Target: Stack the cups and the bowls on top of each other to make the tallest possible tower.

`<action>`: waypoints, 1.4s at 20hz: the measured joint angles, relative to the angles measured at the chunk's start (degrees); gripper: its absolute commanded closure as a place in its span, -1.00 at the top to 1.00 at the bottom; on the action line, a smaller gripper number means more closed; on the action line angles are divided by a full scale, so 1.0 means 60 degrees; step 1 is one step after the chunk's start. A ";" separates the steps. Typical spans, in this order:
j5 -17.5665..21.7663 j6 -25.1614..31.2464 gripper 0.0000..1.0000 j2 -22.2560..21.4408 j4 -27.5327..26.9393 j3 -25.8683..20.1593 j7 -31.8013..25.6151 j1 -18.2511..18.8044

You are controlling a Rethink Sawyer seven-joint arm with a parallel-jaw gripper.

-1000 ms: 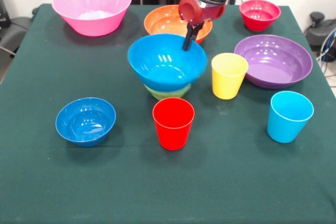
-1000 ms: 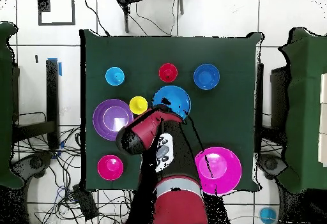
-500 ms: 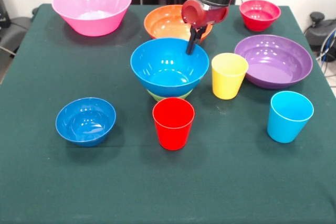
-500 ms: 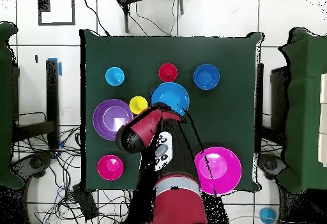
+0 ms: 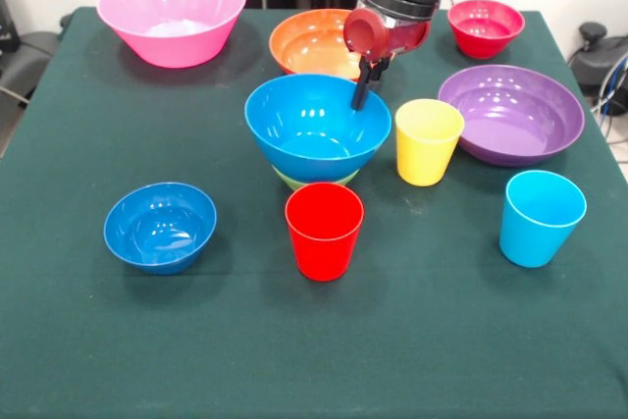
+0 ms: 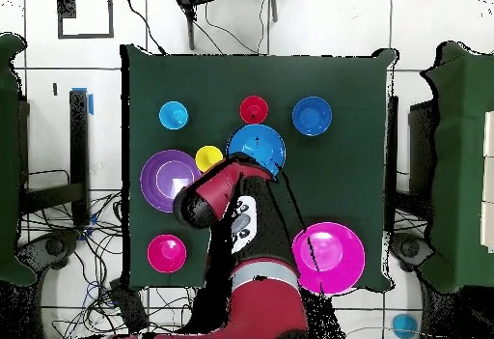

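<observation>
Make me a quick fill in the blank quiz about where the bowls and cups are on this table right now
The large blue bowl sits on top of the small ____ bowl.
The cup standing right in front of that stack is ____.
The yellow cup stands between the large blue bowl and the ____ bowl.

Missing words: green; red; purple

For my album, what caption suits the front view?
End effector above the large blue bowl, which sits on a green bowl among scattered cups.
</observation>
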State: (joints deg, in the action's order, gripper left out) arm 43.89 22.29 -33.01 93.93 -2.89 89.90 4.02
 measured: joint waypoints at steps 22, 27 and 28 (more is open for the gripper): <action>-0.0037 -0.0003 1.00 0.0255 -0.0043 0.0401 0.0000 -0.0222; -0.0149 -0.0002 1.00 0.0205 -0.0041 0.0404 0.0000 -0.0225; -0.0186 -0.0002 1.00 0.0177 -0.0041 0.0404 0.0000 -0.0225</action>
State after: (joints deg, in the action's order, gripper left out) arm 42.77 22.27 -31.95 93.68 -0.46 89.90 2.67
